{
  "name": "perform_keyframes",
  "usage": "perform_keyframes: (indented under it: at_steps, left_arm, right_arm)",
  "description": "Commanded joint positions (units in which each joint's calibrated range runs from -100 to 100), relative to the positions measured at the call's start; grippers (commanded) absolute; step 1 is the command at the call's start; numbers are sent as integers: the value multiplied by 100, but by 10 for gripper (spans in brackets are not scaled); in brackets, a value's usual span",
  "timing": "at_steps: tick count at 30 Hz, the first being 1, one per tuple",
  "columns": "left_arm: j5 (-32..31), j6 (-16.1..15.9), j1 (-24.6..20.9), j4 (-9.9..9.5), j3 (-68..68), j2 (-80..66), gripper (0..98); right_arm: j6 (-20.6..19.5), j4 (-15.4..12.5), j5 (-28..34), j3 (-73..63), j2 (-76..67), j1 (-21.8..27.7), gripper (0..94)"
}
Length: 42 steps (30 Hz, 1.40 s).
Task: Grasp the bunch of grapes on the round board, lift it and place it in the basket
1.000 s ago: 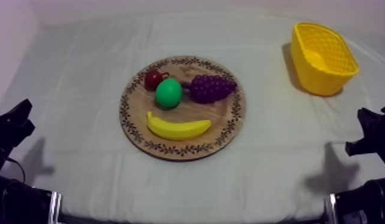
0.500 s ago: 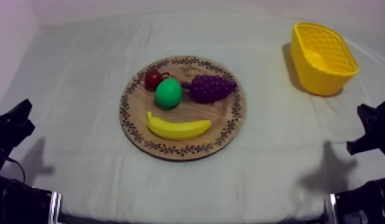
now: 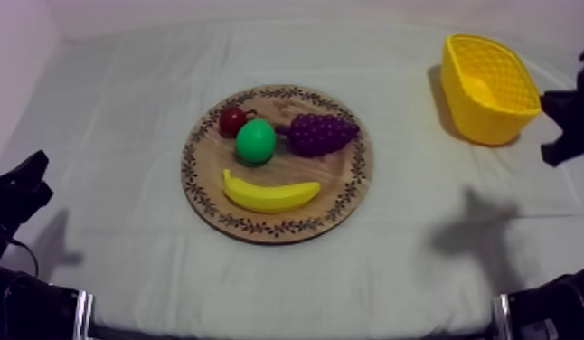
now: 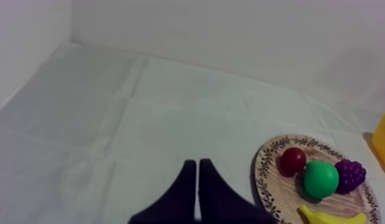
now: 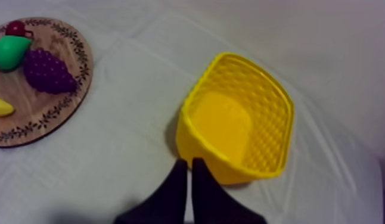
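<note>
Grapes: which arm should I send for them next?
Right, probably. The grapes lie on the board's right half, toward the basket, and the right gripper hangs beside that basket, shut on nothing. The left gripper sits low at the table's left, with the pear between it and the grapes.

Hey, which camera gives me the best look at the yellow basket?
The right wrist view: the yellow basket sits close and whole, with its rim and inside visible. The top view shows it whole but farther off. In the left wrist view a yellow edge of it peeks past the wooden board.
</note>
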Motion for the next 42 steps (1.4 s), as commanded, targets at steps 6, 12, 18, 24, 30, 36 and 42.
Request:
perform_keyframes:
  at_steps: [6,12,18,24,30,36,42]
  left_arm:
    - [-1,0,0,-2,-2,0,1]
    - [-1,0,0,-2,-2,0,1]
    - [-1,0,0,-2,-2,0,1]
    - [-1,0,0,-2,-2,0,1]
    - [-1,0,0,-2,-2,0,1]
    - [-1,0,0,-2,-2,0,1]
    - [-1,0,0,-2,-2,0,1]
  right_arm:
    - [-55,11,602,-1612,1545,-371,5]
    - [-88,59,963,-2400,2339,-655,5]
    - [57,-69,1262,-3057,2962,-753,5]
    - [239,-290,1712,-3850,3364,-781,5]
    - [396,-653,2319,-4632,3611,-831,5]
    - [455,-900,2926,-5001,3723,-982,5]
    - [473,-1028,3139,-5130,3804,-1069,5]
